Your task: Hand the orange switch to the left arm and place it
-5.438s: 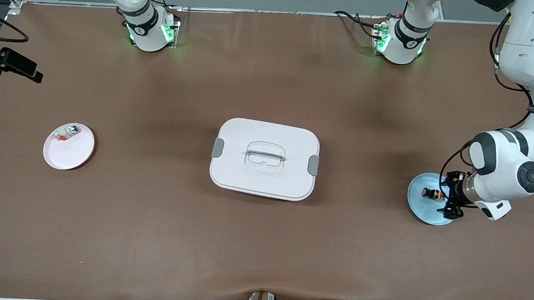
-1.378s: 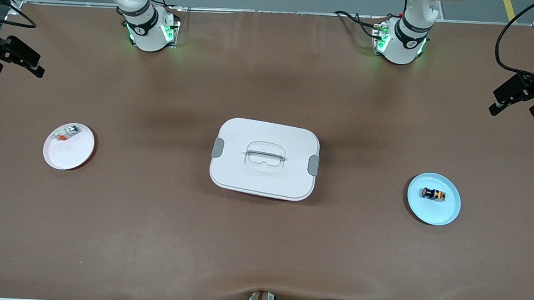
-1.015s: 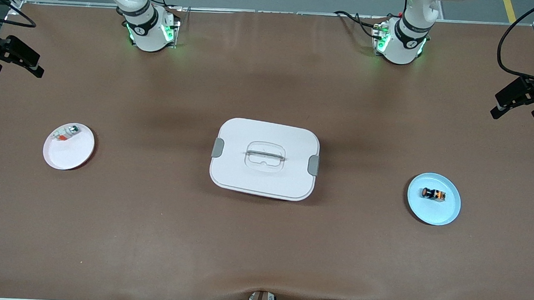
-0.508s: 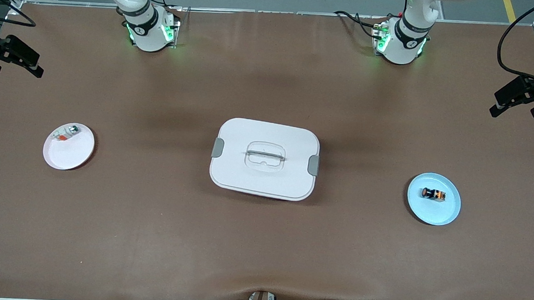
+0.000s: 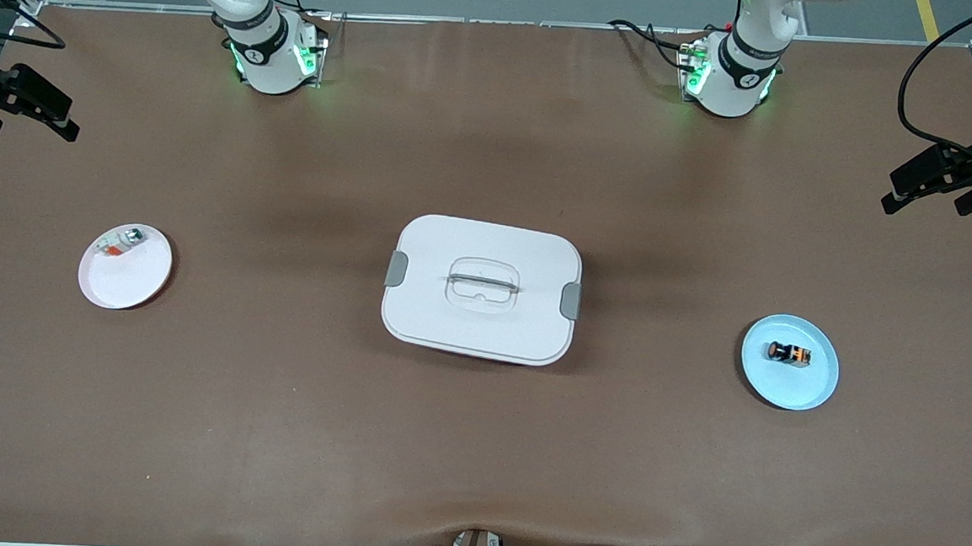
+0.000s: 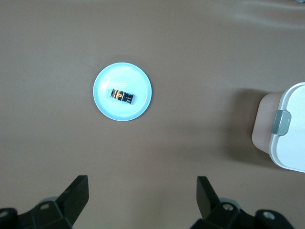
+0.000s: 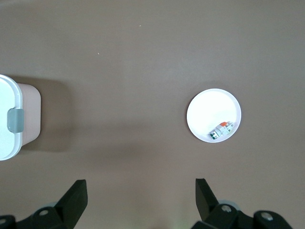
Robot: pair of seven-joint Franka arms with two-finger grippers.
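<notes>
Front view, listed across as I see it from the console. Right gripper [image 5: 20, 101]: raised over the right arm's end of the bench [image 5: 476, 441], fingers [image 7: 71, 198] apart, empty, waiting. White plate [image 5: 125, 265]: carries a small white part [image 5: 120, 242]. Box [image 5: 482, 288]: mid-bench, lid on, squarely between the two plates. Blue plate [image 5: 790, 362]: holds the orange switch [image 5: 789, 353], lying on its side. Left gripper [image 5: 935, 178]: high over the left arm's end, fingers [image 6: 74, 195] apart, empty.

Risks I note: the switch is tiny and round-ended, so it may roll or slip when pinched; a low carry could strike the box; a poorly aligned handover above it could drop the switch.
</notes>
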